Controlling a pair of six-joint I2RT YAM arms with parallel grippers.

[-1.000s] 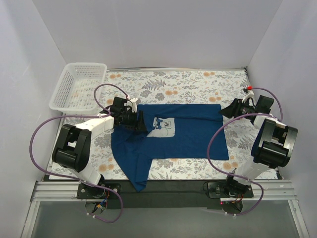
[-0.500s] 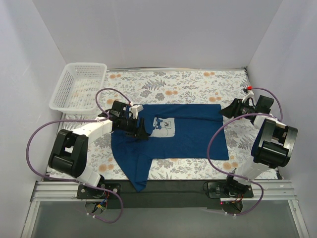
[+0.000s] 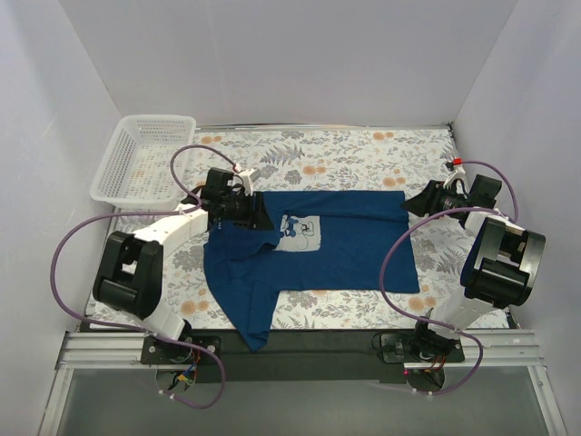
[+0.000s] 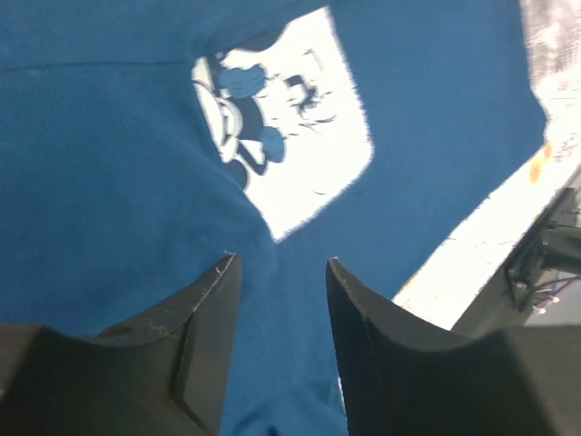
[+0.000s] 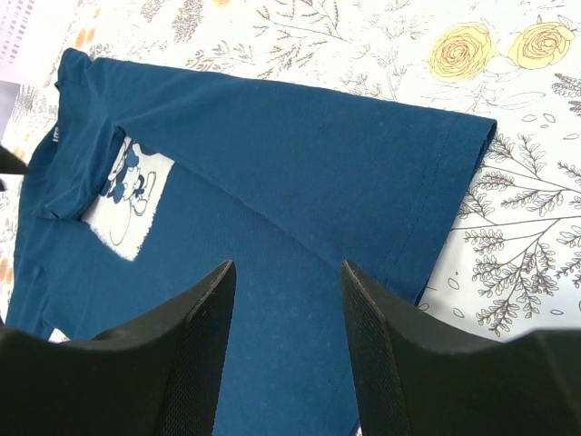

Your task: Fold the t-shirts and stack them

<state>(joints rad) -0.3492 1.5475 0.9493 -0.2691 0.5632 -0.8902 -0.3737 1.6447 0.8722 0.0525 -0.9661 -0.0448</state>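
Observation:
A dark blue t-shirt (image 3: 336, 245) with a white cartoon print (image 3: 300, 232) lies partly folded on the flowered table; one sleeve hangs toward the near edge (image 3: 250, 313). My left gripper (image 3: 260, 216) is open just above the shirt's left part, by the print (image 4: 281, 136); blue cloth (image 4: 91, 182) shows between its jaws. My right gripper (image 3: 410, 203) is open and empty at the shirt's far right corner. In the right wrist view the shirt (image 5: 300, 182) lies flat under the open jaws, its hem (image 5: 454, 200) to the right.
A white mesh basket (image 3: 145, 159) stands at the far left of the table. The flowered cloth (image 3: 363, 150) covers the table around the shirt. White walls close in the sides and back. A purple cable loops off each arm.
My left gripper rose a little over the shirt near the print. The shirt's left fold shifted a little. The right arm has not moved.

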